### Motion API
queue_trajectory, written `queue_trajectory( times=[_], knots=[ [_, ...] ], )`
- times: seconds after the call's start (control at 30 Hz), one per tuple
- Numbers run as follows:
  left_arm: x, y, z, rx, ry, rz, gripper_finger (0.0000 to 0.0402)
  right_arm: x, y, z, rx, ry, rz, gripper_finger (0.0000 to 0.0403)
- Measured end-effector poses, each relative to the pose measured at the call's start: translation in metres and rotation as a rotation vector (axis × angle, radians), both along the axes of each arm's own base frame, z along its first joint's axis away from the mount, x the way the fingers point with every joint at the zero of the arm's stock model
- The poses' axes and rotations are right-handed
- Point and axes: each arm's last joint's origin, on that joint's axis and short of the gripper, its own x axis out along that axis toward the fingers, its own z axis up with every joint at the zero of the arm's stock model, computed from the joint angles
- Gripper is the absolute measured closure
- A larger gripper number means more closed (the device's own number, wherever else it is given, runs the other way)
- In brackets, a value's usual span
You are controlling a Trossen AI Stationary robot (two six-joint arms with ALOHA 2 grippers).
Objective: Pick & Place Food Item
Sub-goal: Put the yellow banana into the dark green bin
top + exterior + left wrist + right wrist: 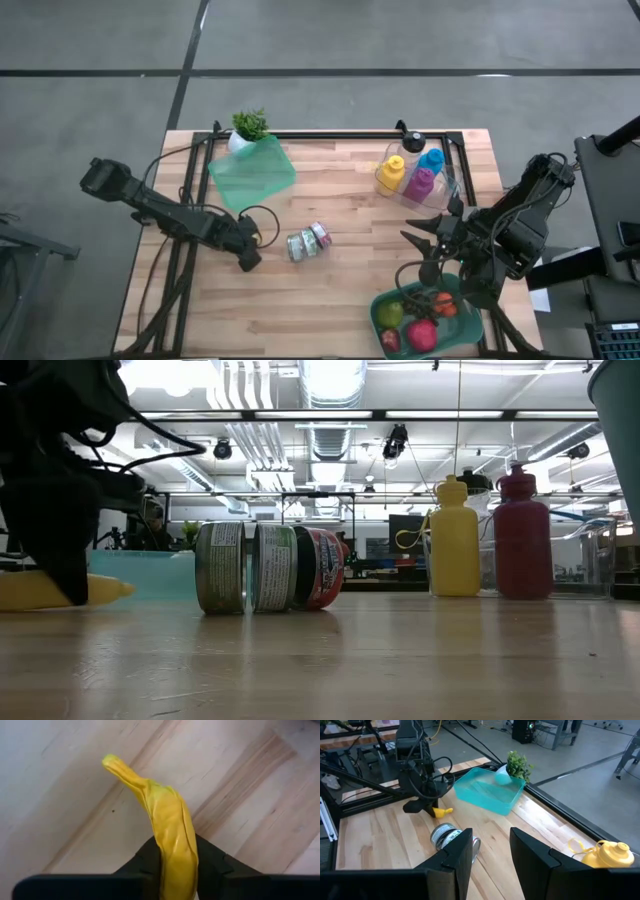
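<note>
My left gripper (247, 257) is low over the table's left middle, shut on a yellow banana (172, 827). The banana's free end (95, 591) pokes out beside the dark fingers just above the wood; in the right wrist view the banana (442, 812) shows under that gripper. My right gripper (426, 254) hovers open above the near right part of the table, by the far rim of a green bowl (379, 306) of fruit. Its fingers (462, 851) hold nothing. My left gripper pinches the banana between its two fingers (148, 861), across the banana's length, at a part (176, 851) back from the stalk end. The fingers come from above, slanting down. The stalk end (114, 763) sticks out ahead of the fingers, low over the table. Whether the banana touches the wood, I cannot tell.
Two or three cans (308, 242) lie on their sides in the table's middle, right of the banana. A teal tray (252, 171) and a small plant (250, 125) stand at the far left. Coloured bottles (410, 176) stand far right. The bowl holds a green apple (391, 314) and red fruit (422, 335).
</note>
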Motion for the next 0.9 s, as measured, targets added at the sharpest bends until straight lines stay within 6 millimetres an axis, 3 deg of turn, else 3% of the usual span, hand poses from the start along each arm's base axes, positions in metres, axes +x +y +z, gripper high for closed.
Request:
queue_trajectory(
  times=[0.2, 0.43, 0.6, 0.9],
  knots=[
    [0.006, -0.002, 0.004, -0.021, -0.046, 0.014, 0.0326, 0.000, 0.000, 0.000, 0.000, 0.000, 0.000, 0.0278],
    [0.025, -0.009, 0.032, -0.042, -0.156, 0.020, 0.0329, 0.000, 0.000, 0.000, 0.000, 0.000, 0.000, 0.0278],
    [0.044, -0.014, 0.070, 0.008, -0.335, 0.057, 0.0329, 0.000, 0.000, 0.000, 0.000, 0.000, 0.000, 0.0278],
    [0.077, -0.034, 0.153, 0.183, -0.843, 0.070, 0.0330, 0.000, 0.000, 0.000, 0.000, -0.001, 0.000, 0.0278]
  ],
)
